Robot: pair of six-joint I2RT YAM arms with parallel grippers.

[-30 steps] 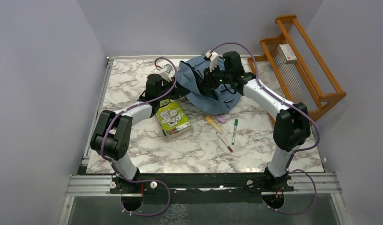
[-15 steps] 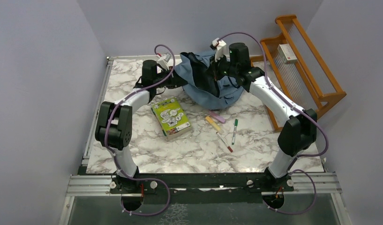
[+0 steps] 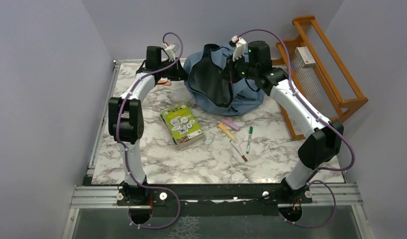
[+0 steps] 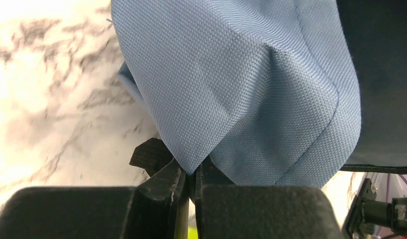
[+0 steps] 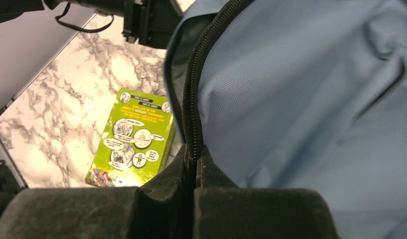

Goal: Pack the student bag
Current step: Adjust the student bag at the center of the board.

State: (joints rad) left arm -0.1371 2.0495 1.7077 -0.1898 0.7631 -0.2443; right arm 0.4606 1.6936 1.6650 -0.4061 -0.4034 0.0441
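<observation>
Clamped tight on the student bag from both sides, left jaws pinching a fabric corner, right jaws at the zipper edge, green book nearby on the counter.

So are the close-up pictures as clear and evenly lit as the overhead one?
Not quite. Top external: even light, everything sharp. Left wrist: the table is blown out white and blurred, while the bag weave is crisp. Right wrist: the fingers, right at the lens, are dark and soft; the book is clear.
</observation>
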